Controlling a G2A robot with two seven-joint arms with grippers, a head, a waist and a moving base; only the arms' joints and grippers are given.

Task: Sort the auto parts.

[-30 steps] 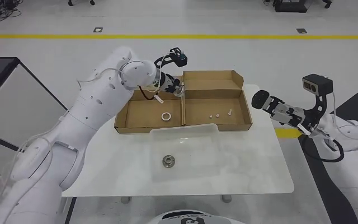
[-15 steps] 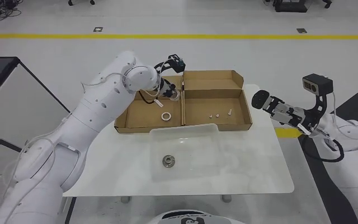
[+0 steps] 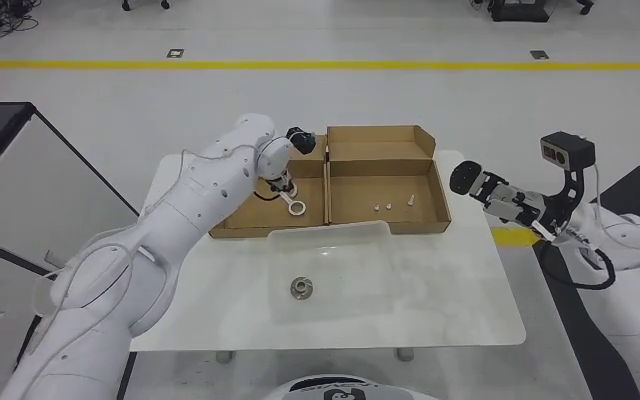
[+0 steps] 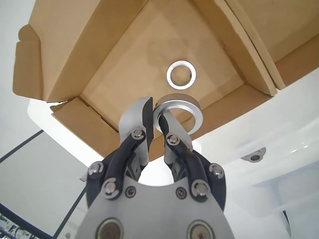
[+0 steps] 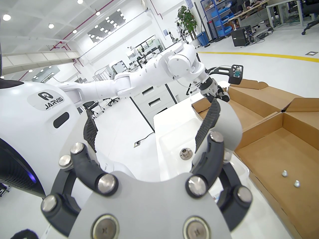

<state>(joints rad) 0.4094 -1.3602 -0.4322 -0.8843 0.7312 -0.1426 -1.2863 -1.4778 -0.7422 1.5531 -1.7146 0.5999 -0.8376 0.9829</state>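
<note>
- Left claw (image 4: 155,115) narrow, pinching the rim of a flat metal ring (image 4: 178,111): one finger outside the rim, the other through the hole. Ring held roughly level, clear of the cardboard.
- Claw and ring hang over the left cardboard box (image 3: 245,205), around its middle, some way left of the divider wall.
- A second ring (image 4: 181,75) of the same kind lies flat on that box's floor, just near and to the right of the held one, the two apart. Rings evidently go in this box.
- Right cardboard box (image 3: 432,195) holds three small fasteners (image 3: 388,203), loosely grouped mid-floor.
- White tray (image 3: 330,238) sits on the surface (image 3: 440,300) just near of the two boxes. One flanged hub (image 3: 301,288) rests in it, unsorted.
- Right claw (image 5: 152,128) spread wide, holding nothing, parked off the right edge of the surface, well apart from the parts.
- Step in hand, as I read it: placing the ring, at the drop point.
- Next move calls for: a little more descent if any, then parting the fingers so the ring slips off the inner finger and lands flat beside its mate rather than on top of it.
- Risk: the ring hanging up on the finger through its hole, or rolling off against the box wall.
- After that the hub in the tray looks like the only part left; which box it belongs in I cannot tell.
</note>
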